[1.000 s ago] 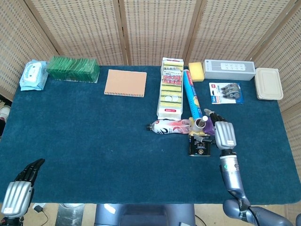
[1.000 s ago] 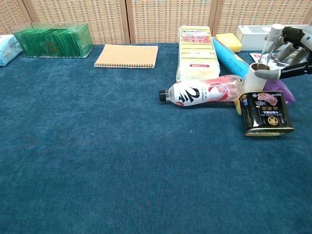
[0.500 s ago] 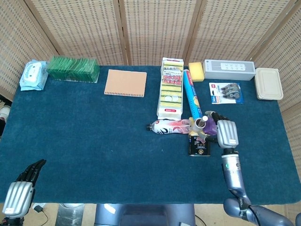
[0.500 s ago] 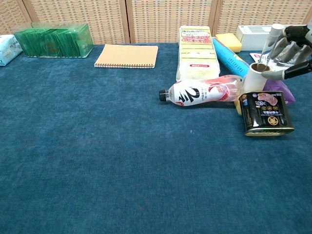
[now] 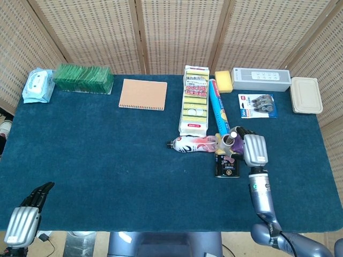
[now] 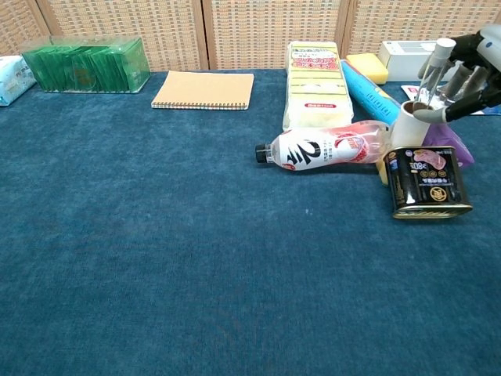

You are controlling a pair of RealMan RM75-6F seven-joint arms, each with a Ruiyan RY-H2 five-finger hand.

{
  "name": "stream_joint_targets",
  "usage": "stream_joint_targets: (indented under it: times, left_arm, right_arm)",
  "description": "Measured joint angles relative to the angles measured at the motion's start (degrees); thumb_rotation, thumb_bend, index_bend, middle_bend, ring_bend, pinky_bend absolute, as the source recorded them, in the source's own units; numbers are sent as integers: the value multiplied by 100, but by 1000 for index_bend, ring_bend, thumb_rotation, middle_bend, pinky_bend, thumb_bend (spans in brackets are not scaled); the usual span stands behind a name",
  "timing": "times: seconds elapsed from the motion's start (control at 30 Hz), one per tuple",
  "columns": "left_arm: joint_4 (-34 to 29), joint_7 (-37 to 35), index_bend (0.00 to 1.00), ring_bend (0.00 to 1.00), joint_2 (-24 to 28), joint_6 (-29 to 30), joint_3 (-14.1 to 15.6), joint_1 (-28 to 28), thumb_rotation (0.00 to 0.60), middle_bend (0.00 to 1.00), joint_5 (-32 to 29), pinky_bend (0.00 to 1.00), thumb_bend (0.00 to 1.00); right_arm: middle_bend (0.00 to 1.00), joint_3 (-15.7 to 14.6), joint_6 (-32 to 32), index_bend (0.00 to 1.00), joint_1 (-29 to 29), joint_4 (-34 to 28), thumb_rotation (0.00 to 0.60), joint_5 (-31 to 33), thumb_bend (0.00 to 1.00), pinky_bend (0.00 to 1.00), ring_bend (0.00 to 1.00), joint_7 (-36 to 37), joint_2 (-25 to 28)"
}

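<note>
My right hand [image 5: 253, 150] hovers beside a small white cup [image 5: 229, 140] that stands behind a black tin [image 5: 226, 164]. In the chest view the right hand [image 6: 463, 74] has its fingers spread above the white cup [image 6: 409, 125], with the thumb close to the rim; no grip shows. The black tin [image 6: 427, 182] lies flat in front. A pink-and-white bottle [image 6: 325, 146] lies on its side to the left of the cup, and a purple pouch [image 6: 452, 146] lies behind the tin. My left hand [image 5: 24, 217] hovers over the table's front left corner, fingers straight, holding nothing.
Along the back stand a wipes pack [image 5: 38, 85], a green box [image 5: 83, 78], an orange notebook [image 5: 143, 94], a sponge pack [image 5: 195, 99], a blue roll [image 5: 218, 110], a yellow sponge [image 5: 223, 81], a white speaker [image 5: 261, 79], a tape pack [image 5: 258, 105] and a beige lidded box [image 5: 306, 95].
My right hand has shifted slightly about the white cup; the cup, tin and bottle stay put. My left hand has sunk a little lower at the front left corner.
</note>
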Motion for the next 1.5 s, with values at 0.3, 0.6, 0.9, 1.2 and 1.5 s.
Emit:
stream_joint_targets:
  times: [0.3,0.6,0.9,1.2,1.5]
  left_arm:
    - [32,-67,72,155,6,-11,-3,1,600,142,-16,300,201]
    - [10,-56,72,155,11,-28,4,-6,600,142,3,300,201]
    - [-26,-20,72,155,14,-70,15,-19,600,142,8,300,201]
    - [-7,-41,73,155,14,-68,10,-13,600,142,-6,300,200]
    - [10,-35,74,155,5,-101,28,-17,600,142,-4,300,201]
  right_arm:
    - [482,44,19,440,63,-82,600,81,256,506,531,-187,7]
    - [510,40,28,468,75,-111,600,166,263,512,559,-227,22]
    - [564,49,33,518,107,-99,600,205,267,526,602,-226,7]
    - [614,59,84,548,138,-128,600,210,279,545,643,-288,-12]
    - [662,51,87,576,190,-137,600,226,286,602,710,-406,-41]
